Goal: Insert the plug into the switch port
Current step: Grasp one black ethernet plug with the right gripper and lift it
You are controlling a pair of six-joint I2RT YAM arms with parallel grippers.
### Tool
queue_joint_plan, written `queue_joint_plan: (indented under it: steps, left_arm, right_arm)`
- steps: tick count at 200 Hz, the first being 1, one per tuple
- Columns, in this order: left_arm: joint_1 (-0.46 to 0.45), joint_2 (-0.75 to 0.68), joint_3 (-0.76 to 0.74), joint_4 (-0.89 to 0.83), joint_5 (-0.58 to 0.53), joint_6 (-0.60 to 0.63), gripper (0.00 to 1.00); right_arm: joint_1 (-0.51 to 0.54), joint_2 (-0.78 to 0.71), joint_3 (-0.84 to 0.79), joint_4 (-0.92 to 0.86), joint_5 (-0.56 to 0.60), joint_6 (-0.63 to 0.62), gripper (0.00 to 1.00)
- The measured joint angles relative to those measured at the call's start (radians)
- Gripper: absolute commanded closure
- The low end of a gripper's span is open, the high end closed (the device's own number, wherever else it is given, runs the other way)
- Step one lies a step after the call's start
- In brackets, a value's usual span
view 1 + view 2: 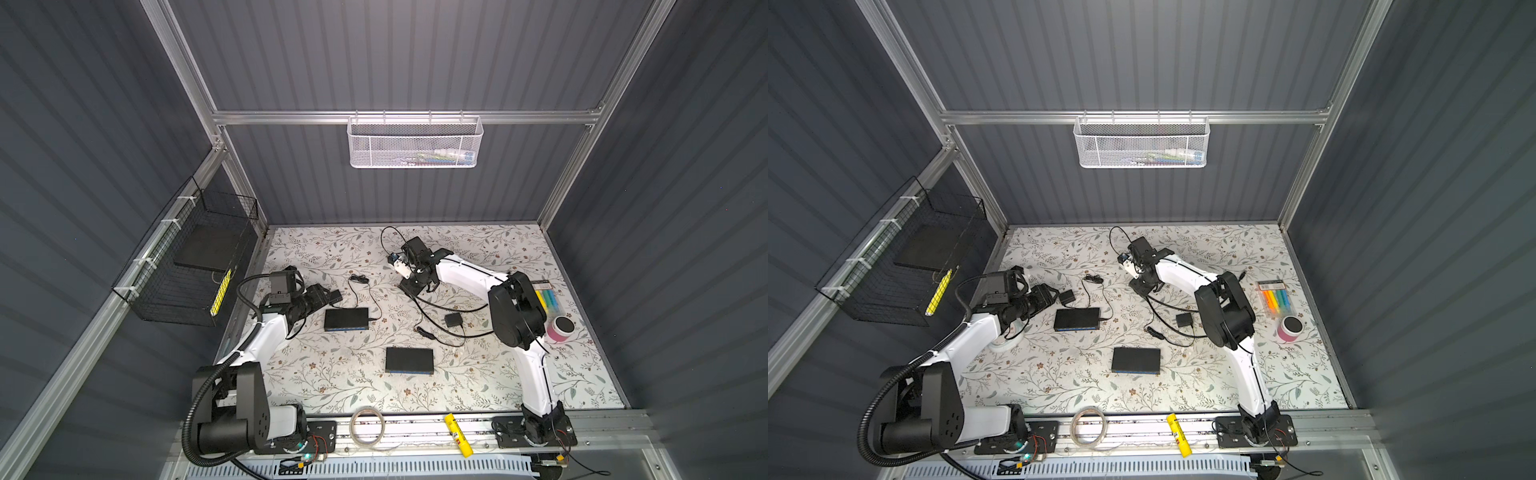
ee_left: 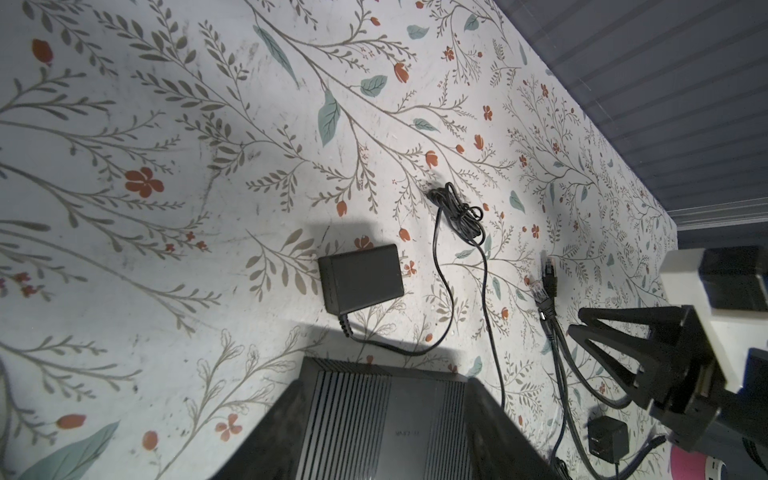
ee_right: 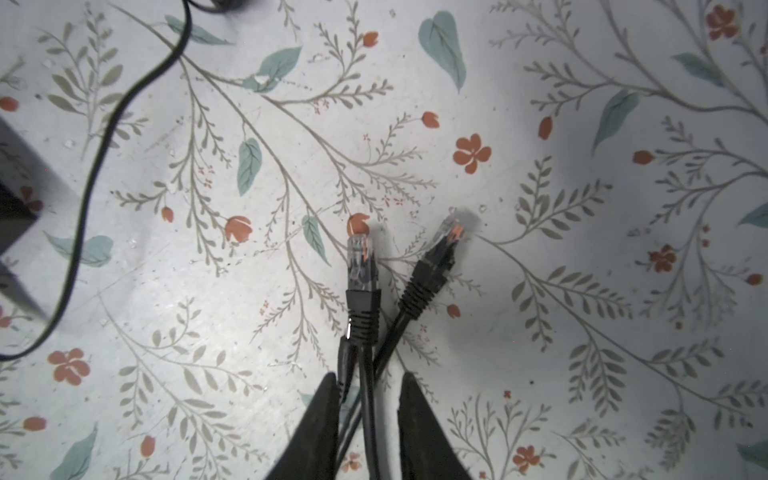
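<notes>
Two black switches lie on the flowered table: one at the left, the other nearer the front. My left gripper is open, its fingers either side of the left switch in the left wrist view. A black network cable ends in two plugs lying side by side, both clear with black boots. My right gripper is open astride both cable strands just behind the plugs. The switch ports are not visible.
A black power adapter and its bundled cord lie behind the left switch. A second adapter sits among loose cable near the right arm. A pink jar and highlighters stand at the right edge.
</notes>
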Motion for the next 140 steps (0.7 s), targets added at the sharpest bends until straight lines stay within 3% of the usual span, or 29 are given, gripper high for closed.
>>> queue_joint_plan:
  steps: [78, 140]
  left_arm:
    - [0.0, 0.03, 0.0, 0.002, 0.0, 0.0, 0.39]
    - [0.0, 0.03, 0.003, 0.002, 0.0, 0.0, 0.39]
  right_arm:
    - [-0.01, 0.022, -0.012, -0.006, 0.014, 0.001, 0.74]
    - [-0.01, 0.041, -0.011, -0.012, 0.011, 0.008, 0.87]
